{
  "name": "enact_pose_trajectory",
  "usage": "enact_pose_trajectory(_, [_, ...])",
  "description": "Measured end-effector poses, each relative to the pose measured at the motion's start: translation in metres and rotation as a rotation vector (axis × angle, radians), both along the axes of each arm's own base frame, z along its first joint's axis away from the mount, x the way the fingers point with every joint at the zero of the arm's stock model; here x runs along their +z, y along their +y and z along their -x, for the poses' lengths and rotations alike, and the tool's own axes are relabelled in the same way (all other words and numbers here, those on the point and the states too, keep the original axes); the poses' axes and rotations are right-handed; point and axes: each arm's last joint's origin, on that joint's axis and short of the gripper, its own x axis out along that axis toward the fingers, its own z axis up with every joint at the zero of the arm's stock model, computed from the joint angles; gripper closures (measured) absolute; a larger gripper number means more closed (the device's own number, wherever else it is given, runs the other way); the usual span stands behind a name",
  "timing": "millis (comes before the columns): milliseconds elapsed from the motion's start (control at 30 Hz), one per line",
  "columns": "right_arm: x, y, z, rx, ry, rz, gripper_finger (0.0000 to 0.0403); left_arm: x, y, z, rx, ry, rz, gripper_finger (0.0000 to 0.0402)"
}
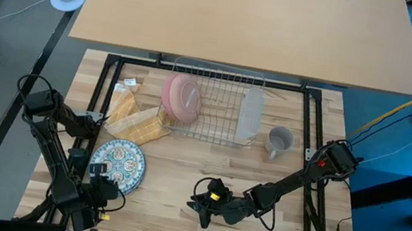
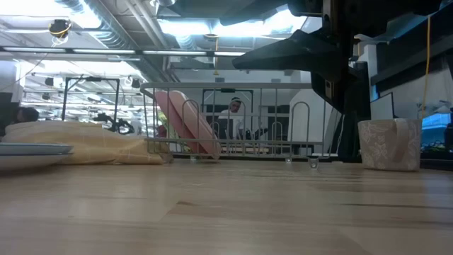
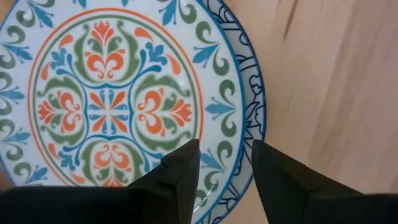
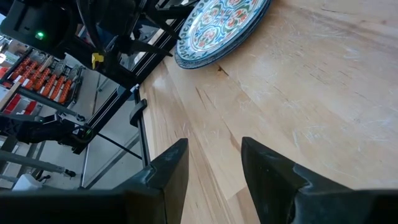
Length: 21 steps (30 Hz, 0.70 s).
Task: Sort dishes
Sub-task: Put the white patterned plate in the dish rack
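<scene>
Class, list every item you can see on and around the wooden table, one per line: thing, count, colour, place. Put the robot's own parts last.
Patterned plates: two, stacked, blue-green, orange and white over white and dark blue, flat on the table's front left.
Pink dishes: count unclear, pink, standing on edge in the rack's left end.
Mug: one, grey, upright, right of the rack.
Wire rack: one, silver, table's back centre.
Cloth: one, yellow-tan, crumpled left of the rack.
Clear item: one, translucent, in the rack's right end; too faint to identify.
Table: one, light wood.
Left gripper: dark, open, above the patterned plates' rims.
Right gripper: dark, open, over bare table at front centre.
</scene>
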Motion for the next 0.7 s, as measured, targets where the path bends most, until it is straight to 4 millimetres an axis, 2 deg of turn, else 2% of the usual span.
enact_pose_trajectory(267, [0.0, 0.0, 0.0, 0.0, 0.0, 0.0, 0.0249, -0.0003, -0.0069, 0.0037, -0.059, -0.008, 0.033, 0.0265])
enact_pose_trajectory(700, [0.0, 0.0, 0.0, 0.0, 0.0, 0.0, 0.0249, -0.008, -0.0021, 0.0077, -0.07, 0.022, 0.01, 0.0265])
